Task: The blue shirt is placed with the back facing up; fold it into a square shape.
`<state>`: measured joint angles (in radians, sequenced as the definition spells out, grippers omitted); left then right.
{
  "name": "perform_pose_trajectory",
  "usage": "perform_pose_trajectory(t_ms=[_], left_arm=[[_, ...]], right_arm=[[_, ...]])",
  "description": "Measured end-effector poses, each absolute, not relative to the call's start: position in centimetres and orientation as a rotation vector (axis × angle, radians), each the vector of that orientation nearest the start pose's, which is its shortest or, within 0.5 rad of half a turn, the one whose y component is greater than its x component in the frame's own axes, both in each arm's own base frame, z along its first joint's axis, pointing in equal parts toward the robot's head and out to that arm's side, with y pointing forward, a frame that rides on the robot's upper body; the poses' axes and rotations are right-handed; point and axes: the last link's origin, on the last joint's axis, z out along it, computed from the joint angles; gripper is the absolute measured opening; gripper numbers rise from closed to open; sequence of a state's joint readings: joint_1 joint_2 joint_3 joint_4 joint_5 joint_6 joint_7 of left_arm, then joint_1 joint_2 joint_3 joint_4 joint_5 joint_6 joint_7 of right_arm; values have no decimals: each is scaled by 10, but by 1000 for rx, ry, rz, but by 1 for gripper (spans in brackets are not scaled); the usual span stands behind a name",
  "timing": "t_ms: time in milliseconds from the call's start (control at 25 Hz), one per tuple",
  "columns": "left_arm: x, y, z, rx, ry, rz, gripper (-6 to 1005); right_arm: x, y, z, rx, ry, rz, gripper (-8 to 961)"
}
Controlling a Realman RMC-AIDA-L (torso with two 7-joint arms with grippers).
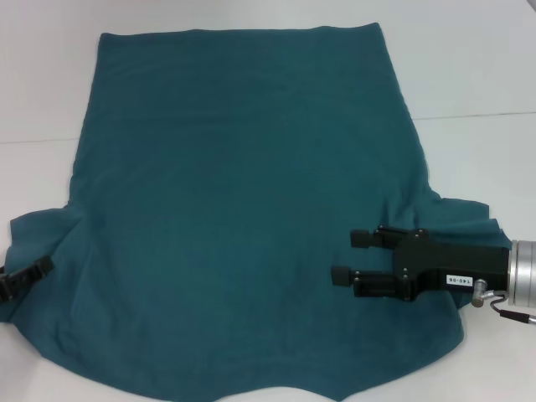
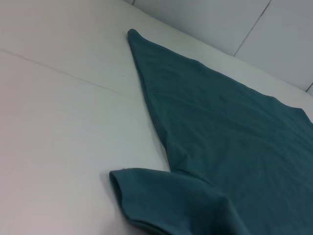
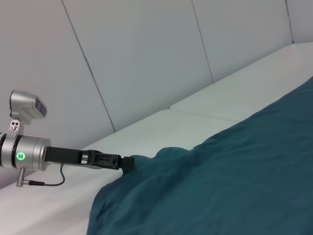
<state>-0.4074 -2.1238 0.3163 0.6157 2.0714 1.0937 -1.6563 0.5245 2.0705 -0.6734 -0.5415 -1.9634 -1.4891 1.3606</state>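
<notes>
Plain teal blue shirt spread flat, left sleeve edge perhaps bunched

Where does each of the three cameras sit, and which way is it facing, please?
Head view: above, looking forward and down on the blue shirt; right gripper open over it, left gripper at the shirt's left sleeve.
Left wrist view: low over the white table, along the shirt's edge; no robot parts.
Right wrist view: low, across the shirt toward the left gripper.
Shared: all show the shirt.
</notes>
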Motion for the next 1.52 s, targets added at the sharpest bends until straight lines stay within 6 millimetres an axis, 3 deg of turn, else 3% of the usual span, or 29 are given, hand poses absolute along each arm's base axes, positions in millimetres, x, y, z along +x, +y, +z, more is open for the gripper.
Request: perform_pose_trajectory(t_ms=[520, 640, 1080, 1520], left_arm=[[-379, 324, 28, -1843, -1336, -614, 852], [-379, 324, 29, -1842, -1337, -614, 658], [-380, 323, 29, -1839, -1336, -612, 212], [-377, 337, 48, -1819, -1275, -598, 17]], right_arm=[[275, 327, -14, -2652, 752, 742, 899], [275, 327, -14, -2653, 752, 743, 898], [276, 326, -14, -2651, 757, 743, 898], [276, 326, -15, -2642, 772, 757, 898]])
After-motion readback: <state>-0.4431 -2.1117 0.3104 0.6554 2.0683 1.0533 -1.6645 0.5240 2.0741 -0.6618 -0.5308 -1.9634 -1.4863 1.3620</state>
